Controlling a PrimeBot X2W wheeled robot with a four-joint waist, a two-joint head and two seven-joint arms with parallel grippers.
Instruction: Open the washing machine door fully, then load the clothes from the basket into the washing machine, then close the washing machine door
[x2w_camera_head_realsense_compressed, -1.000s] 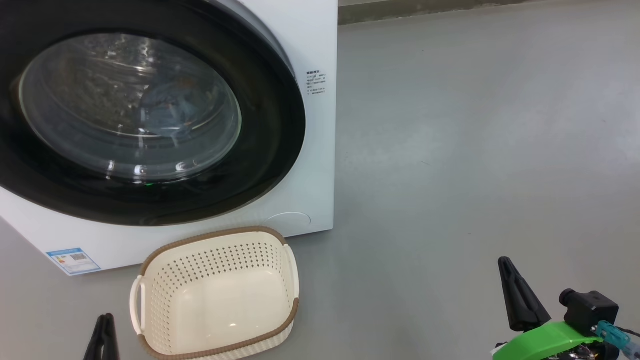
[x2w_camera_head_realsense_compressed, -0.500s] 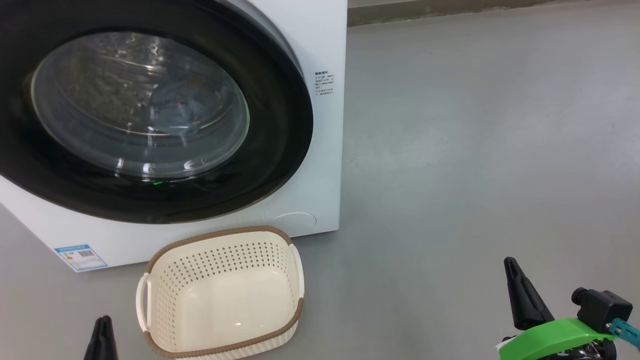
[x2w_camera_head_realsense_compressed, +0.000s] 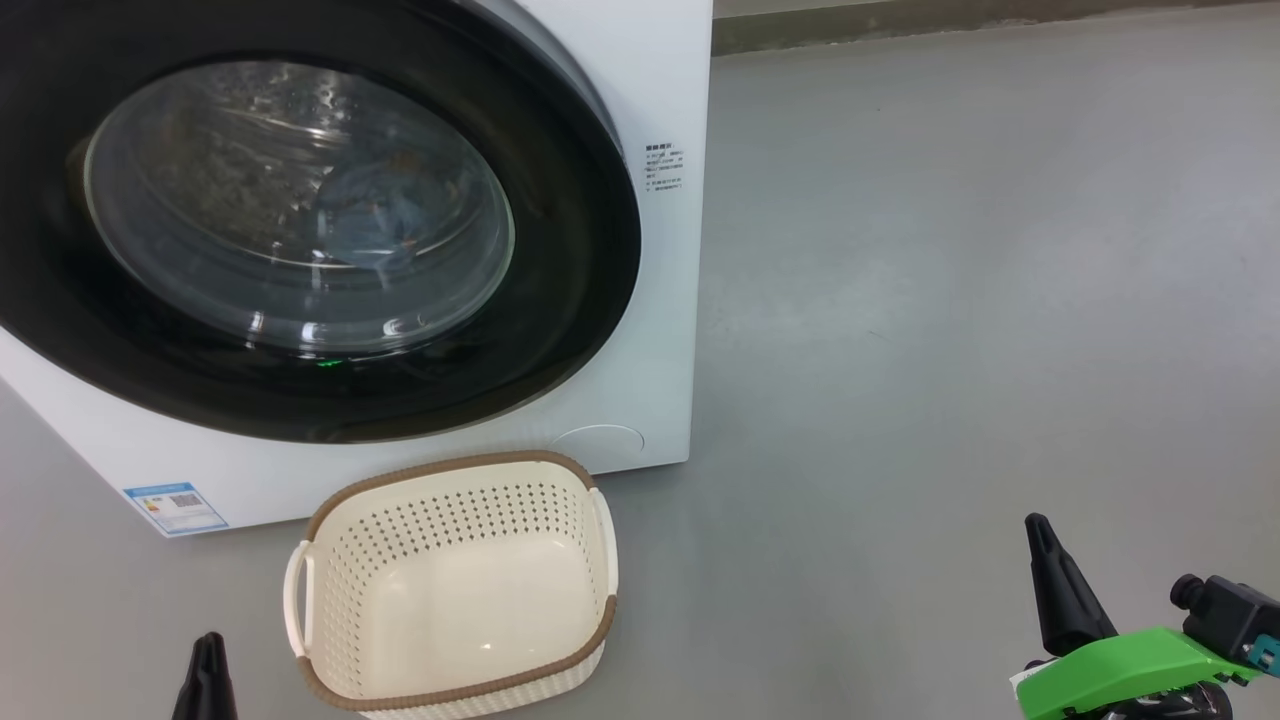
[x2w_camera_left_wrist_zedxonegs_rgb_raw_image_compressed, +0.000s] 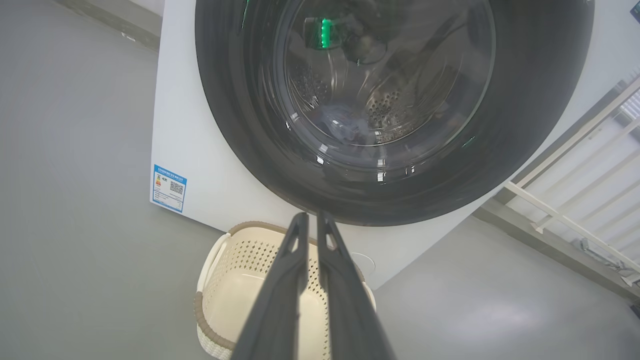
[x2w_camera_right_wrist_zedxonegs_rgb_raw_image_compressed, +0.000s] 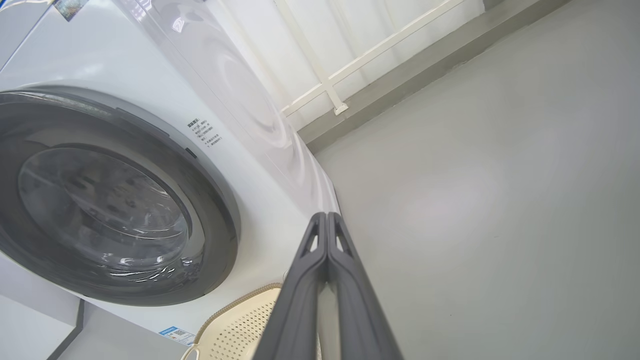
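1. The washing machine (x2w_camera_head_realsense_compressed: 660, 300) stands on the grey floor (x2w_camera_head_realsense_compressed: 950, 300), toward the floor's far edge, where a dark skirting runs.
2. The washing machine door (x2w_camera_head_realsense_compressed: 570, 250) lies shut, flat against the white front, its glass bowl bulging out at the centre.
3. Behind the glass a bluish bundle, which seems to be the clothes (x2w_camera_head_realsense_compressed: 385, 215), sits low in the steel drum; reflections blur its print.
4. The basket (x2w_camera_head_realsense_compressed: 450, 478) stands upright on the floor just before the machine's lower front edge, below the door and near the round white flap (x2w_camera_head_realsense_compressed: 600, 440). Its bare cream bottom shows.
5. A blue label sticker (x2w_camera_head_realsense_compressed: 175, 508) sits at the lower left corner of the machine's front.
6. The left tool (x2w_camera_left_wrist_zedxonegs_rgb_raw_image_compressed: 311, 220) hangs above the floor just left of the basket, its 2 fingers drawn together, holding nothing.
7. The right tool (x2w_camera_right_wrist_zedxonegs_rgb_raw_image_compressed: 327, 216) hangs well to the right of the basket over bare floor, its 2 fingers pressed together, holding nothing; a green part (x2w_camera_head_realsense_compressed: 1130, 665) sits at its base.
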